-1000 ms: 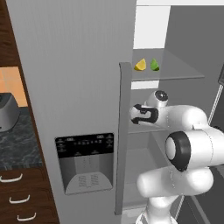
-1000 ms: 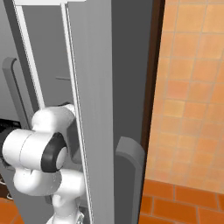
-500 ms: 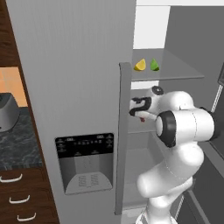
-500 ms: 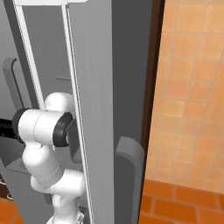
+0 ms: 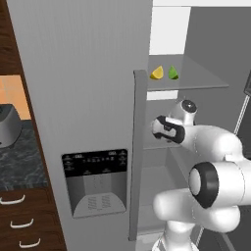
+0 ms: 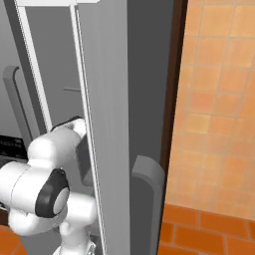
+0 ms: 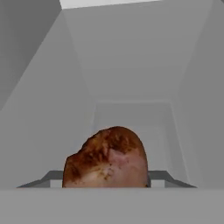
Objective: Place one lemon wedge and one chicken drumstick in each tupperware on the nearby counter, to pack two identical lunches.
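- Reddish-brown chicken drumstick [image 7: 106, 158] large and central in the hand view, straight ahead of the hand, inside the pale grey fridge [image 5: 88, 73] interior.
- Gripper [image 5: 156, 128] reaching past the inner edge of the fridge door onto the middle shelf; fingertips hidden in every view, so cannot tell whether wide, narrow, or gripping the drumstick.
- Two wedges, yellow lemon wedge [image 5: 157, 73] and green lime wedge [image 5: 173, 73], side by side on the glass shelf [image 5: 201, 78] inside the fridge, above the gripper and well apart from it.
- Dark marbled tabletop [image 5: 19, 164] to the left of the fridge, with a grey appliance [image 5: 9, 125] standing on it and silver-handled drawers below.
- In the right base view, white arm tucked between the fridge body and the open fridge door [image 6: 107, 124], orange tiled wall beyond.
- Judged progress: early. Both wedges unmoved on their fridge shelf, no food seen on the tabletop.
- Likely step in hand: taking the drumstick from the fridge.
- Left to do, by this reading: carry the drumstick over, fetch its twin, then both wedges, one of each per tupperware.
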Controlling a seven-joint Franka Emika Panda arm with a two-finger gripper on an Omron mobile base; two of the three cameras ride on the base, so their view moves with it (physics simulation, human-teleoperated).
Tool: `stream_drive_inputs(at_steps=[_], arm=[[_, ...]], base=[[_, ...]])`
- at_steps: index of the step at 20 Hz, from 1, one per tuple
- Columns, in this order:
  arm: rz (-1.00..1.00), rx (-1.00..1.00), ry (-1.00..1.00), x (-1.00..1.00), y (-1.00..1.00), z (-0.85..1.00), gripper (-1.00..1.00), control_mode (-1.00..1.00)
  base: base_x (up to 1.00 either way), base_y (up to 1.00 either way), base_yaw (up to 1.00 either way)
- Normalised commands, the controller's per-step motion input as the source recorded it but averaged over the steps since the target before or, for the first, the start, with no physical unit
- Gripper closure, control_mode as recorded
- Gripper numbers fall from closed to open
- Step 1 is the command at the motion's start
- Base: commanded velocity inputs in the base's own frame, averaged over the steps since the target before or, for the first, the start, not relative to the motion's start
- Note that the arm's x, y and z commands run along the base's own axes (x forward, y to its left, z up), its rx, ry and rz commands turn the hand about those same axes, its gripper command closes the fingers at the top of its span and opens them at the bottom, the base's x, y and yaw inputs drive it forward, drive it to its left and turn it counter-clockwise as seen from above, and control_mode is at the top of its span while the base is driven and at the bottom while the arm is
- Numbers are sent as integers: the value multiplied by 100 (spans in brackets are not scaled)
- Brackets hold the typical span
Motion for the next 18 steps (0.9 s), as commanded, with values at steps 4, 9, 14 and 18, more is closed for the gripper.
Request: stream_drive_inputs(at_steps=[4, 9, 14, 18], arm=[[4, -4, 0, -100, 0, 41, 100, -100], [0, 0, 6, -98, 0, 92, 100, -100], [0, 0, 5, -99, -1, 93, 100, -100], [1, -4, -1, -100, 6, 41, 100, -100]], base=[[0, 0, 0], [0, 0, 0], [0, 0, 0], [0, 0, 0]])
